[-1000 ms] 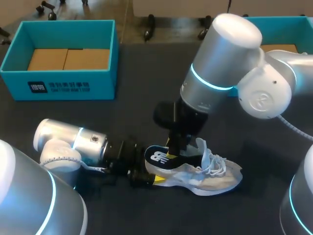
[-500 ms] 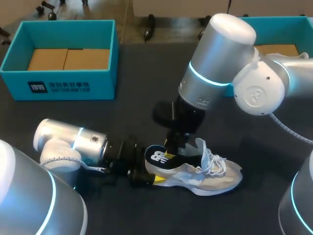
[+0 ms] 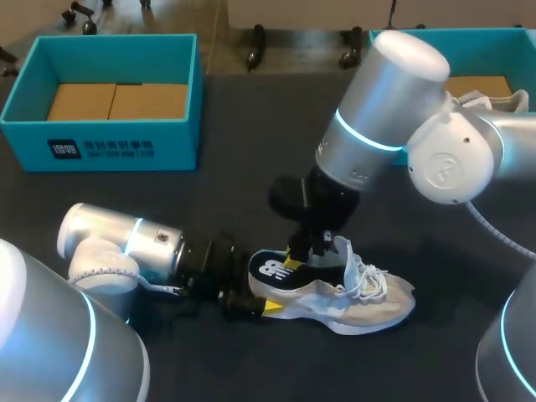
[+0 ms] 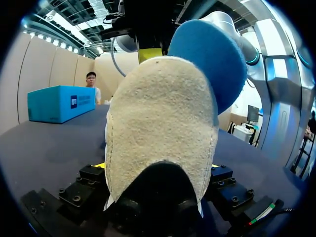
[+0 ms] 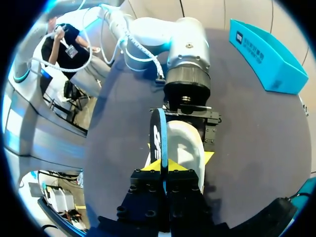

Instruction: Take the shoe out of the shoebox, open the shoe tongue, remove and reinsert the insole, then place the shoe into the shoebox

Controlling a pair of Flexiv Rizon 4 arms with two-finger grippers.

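Beige-and-white lace-up sneaker sits on the dark table top, well apart from the open teal cardboard shoebox. Left gripper is clamped on the sneaker's heel, a yellow tip on each side in the left wrist view. Right gripper is closed on the dark blue foam insole, pinching its edge. The insole stands up out of the heel opening, partly out of the sneaker.
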